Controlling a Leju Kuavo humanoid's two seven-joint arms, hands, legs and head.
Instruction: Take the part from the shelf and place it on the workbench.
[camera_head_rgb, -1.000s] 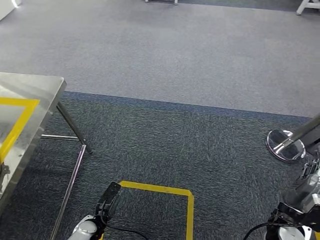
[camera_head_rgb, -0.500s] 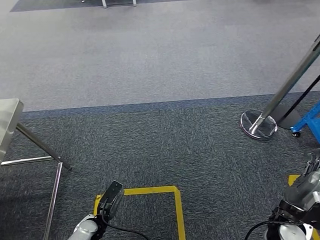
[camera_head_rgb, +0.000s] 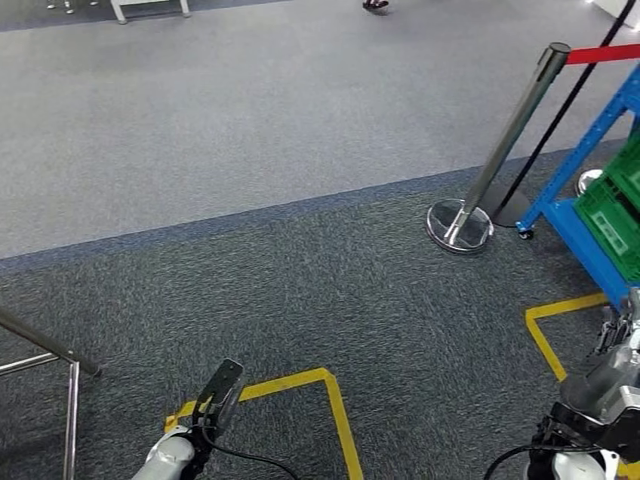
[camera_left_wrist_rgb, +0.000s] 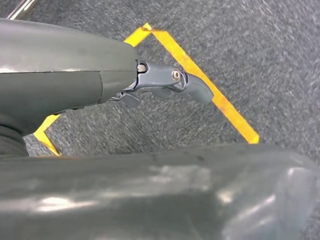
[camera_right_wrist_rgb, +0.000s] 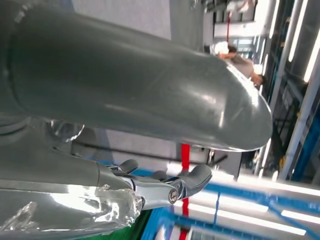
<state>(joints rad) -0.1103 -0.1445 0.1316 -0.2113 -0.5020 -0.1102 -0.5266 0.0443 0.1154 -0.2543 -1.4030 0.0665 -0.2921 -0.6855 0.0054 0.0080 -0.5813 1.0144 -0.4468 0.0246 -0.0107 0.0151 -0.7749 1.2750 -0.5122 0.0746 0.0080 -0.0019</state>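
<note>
Left hand (camera_head_rgb: 219, 393) empty, fingers loose | right hand (camera_head_rgb: 615, 375) empty, hanging low | blue shelf (camera_head_rgb: 581, 235) with green crate (camera_head_rgb: 615, 205) near right | part not discernible | step: approach | next: face shelf, locate part.

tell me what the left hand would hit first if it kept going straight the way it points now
Probably just the floor. The left hand hangs low and empty, pointing forward and down at the dark carpet, near the yellow tape line. Nothing stands between them, though depth is hard to judge.
</note>
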